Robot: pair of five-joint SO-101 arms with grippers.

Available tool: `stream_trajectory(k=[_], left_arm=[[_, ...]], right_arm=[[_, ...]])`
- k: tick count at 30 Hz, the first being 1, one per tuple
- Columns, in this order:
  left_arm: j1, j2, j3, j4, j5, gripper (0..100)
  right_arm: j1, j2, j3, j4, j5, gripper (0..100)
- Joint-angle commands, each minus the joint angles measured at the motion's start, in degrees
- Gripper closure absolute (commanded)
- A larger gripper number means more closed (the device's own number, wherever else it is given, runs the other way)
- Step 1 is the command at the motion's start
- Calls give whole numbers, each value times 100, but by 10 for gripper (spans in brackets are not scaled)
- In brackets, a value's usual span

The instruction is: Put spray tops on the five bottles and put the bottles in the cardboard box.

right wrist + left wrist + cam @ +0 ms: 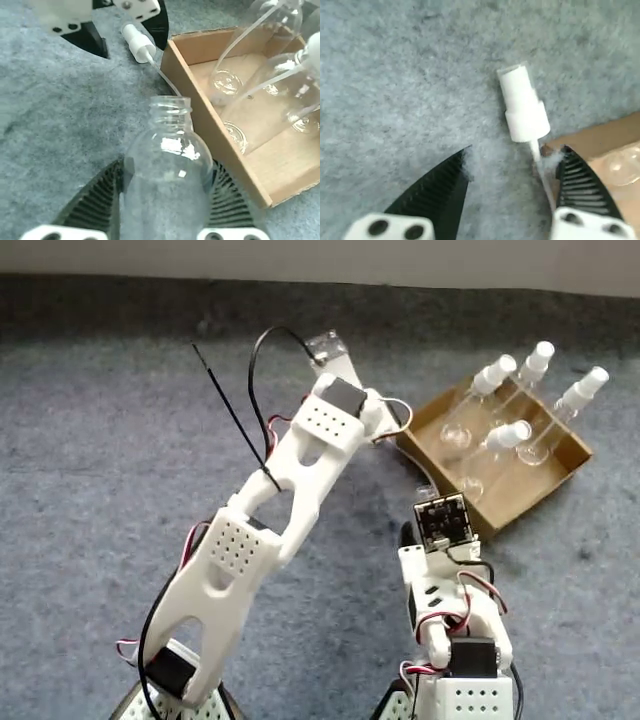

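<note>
The left arm (270, 490) is stretched toward the cardboard box (202, 115), with its jaws spread wide over a spray top (522, 107) lying on the counter (395, 75) just beside the box. The right arm (455, 640) is folded low, with its jaws clenched on an uncapped bottle (167, 165).

The left arm (250, 540) is built of white moulded plastic links, long and forked, with oval cut-outs and panels of small grid holes. The right arm (455, 640) is of the same white plastic, with a perforated panel at its base. Black servo blocks (168, 670) sit at the joints. A thin black cable (235, 415) loops over the left arm, and red, white and black wires (470, 590) run beside the right arm's joints. A square black camera board (443, 522) sits at the right wrist. The left gripper (516, 150) and right gripper (167, 167) have black ribbed fingers (445, 185) on white mounts with dark round screw holes.
</note>
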Motion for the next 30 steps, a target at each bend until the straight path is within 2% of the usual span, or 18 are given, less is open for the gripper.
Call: stream_trajectory(k=[1,7,13,21,24,28,30], left_arm=[[-242,374,-1270,-246,738,755],[-251,1393,-2237,-738,774,755],[-251,2185,-3240,-730,774,755],[-110,2246,-3160,-721,809,756],[-101,2246,-3160,-721,809,822],[-101,2255,-3152,-721,782,999],[-101,2264,-3152,-721,782,973]], right_arm=[[-57,-92,22,-189,-18,917],[-57,-92,22,-189,-18,917],[-57,-92,22,-189,-18,917],[-57,-92,22,-189,-18,917],[-57,-92,22,-189,-18,917],[-57,-92,22,-189,-18,917],[-57,-92,22,-189,-18,917]])
